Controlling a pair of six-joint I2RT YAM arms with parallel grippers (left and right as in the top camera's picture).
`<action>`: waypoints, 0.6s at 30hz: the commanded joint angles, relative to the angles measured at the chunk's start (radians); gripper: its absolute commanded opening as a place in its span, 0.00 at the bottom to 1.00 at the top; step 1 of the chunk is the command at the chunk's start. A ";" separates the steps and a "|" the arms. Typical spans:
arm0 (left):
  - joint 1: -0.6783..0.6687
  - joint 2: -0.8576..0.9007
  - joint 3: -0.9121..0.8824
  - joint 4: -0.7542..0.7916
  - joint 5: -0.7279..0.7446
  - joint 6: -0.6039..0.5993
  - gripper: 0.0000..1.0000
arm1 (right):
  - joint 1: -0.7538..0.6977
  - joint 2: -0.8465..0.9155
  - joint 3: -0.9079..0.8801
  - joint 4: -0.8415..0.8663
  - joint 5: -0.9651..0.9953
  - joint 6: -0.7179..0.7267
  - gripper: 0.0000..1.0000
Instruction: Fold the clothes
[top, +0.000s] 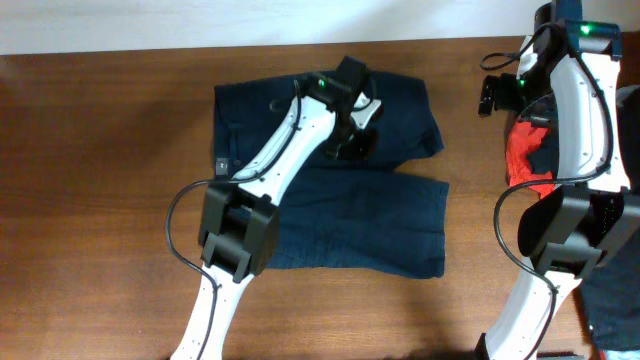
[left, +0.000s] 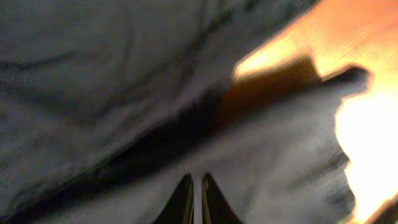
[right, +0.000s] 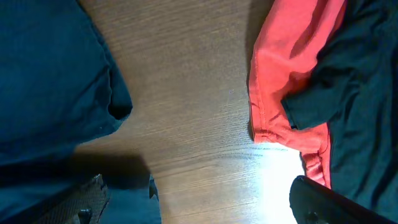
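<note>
- The shorts (top: 370, 220) lie spread flat mid-table (top: 100, 180), both legs side by side, with no fold made yet.
- Our left gripper (top: 352, 135) sits low over the upper leg near the crotch, jaws closed. The wrist view is too blurred to tell whether cloth is pinched between them.
- If only one layer is pinched, a lift may peel the top sheet and leave the leg bunched rather than folded.
- If nothing is caught, the closed tips may just drag and wrinkle the fabric.
- Our right gripper (right: 205, 211) hangs wide open over bare wood between the shorts and the red garment (right: 286, 74), holding nothing.
- With no second hold, the shorts may slide or twist.
- The red and black (right: 354, 93) pieces lie close and could snag.
</note>
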 joint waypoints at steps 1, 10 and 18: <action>0.032 -0.005 0.230 -0.197 -0.151 0.013 0.07 | -0.004 -0.008 0.005 -0.004 0.013 0.008 0.99; 0.237 -0.006 0.323 -0.486 -0.252 0.039 0.25 | -0.004 -0.008 0.005 -0.003 0.013 0.008 0.99; 0.433 -0.049 0.305 -0.486 -0.158 0.042 0.44 | -0.004 -0.008 0.005 -0.003 0.013 0.008 0.99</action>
